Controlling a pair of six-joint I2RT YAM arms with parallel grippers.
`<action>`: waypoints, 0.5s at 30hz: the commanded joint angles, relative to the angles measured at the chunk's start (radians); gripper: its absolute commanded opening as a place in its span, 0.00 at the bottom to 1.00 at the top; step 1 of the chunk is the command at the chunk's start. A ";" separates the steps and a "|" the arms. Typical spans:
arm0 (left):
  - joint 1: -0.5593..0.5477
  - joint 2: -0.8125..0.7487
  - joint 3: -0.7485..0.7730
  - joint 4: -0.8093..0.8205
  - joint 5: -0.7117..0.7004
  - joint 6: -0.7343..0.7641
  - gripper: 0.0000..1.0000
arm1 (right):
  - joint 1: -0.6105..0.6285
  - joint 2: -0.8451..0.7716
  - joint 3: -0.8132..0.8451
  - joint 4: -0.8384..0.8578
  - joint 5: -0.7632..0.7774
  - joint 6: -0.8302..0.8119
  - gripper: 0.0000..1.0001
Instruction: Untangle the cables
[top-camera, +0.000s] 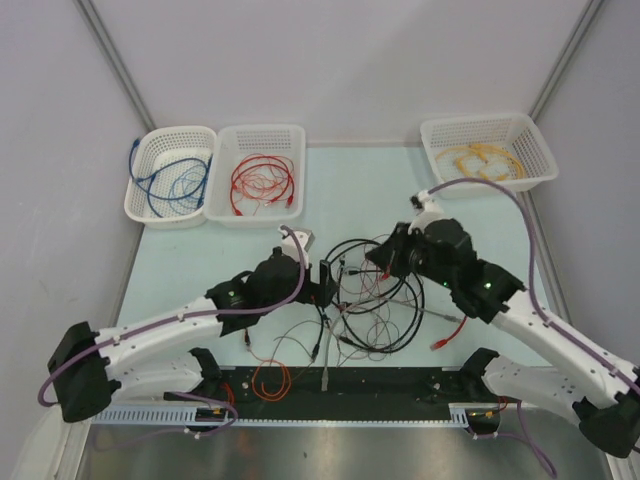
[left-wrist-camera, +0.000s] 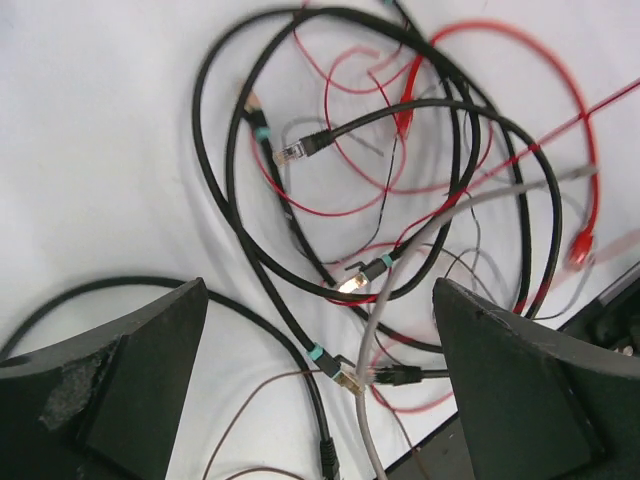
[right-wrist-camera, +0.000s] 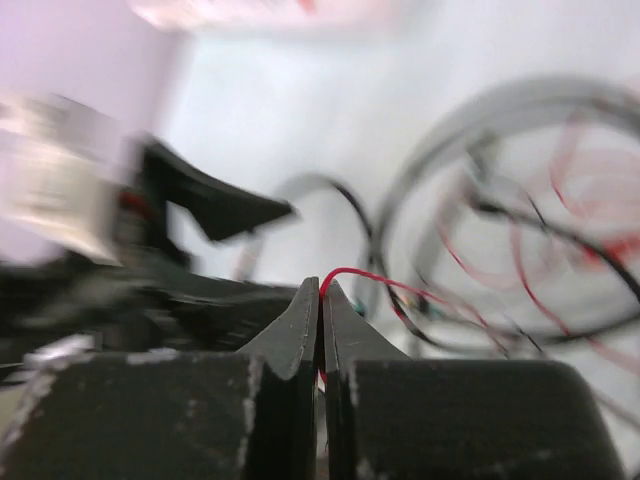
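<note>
The right hand (right-wrist-camera: 321, 292) pinches a thin red wire (right-wrist-camera: 362, 276) from the glossy, looped cables (top-camera: 380, 300); the left hand (left-wrist-camera: 315, 320) gapes wide above them.

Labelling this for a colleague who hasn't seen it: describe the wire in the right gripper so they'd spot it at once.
In the middle of the table lies a tangle of cables. At its far side the right gripper is shut on one thin red wire. Unlike the thick black loops around it, it arches out from between the closed fingertips.
</note>
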 joint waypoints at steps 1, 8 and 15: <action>0.002 -0.125 0.045 0.004 -0.121 0.072 0.99 | 0.007 -0.118 0.175 0.173 0.029 -0.076 0.00; 0.043 -0.371 -0.010 0.195 -0.054 0.052 1.00 | 0.003 -0.083 0.376 0.209 0.029 -0.122 0.00; 0.042 -0.410 -0.095 0.538 0.199 0.171 0.99 | 0.005 -0.009 0.488 0.233 -0.031 -0.085 0.00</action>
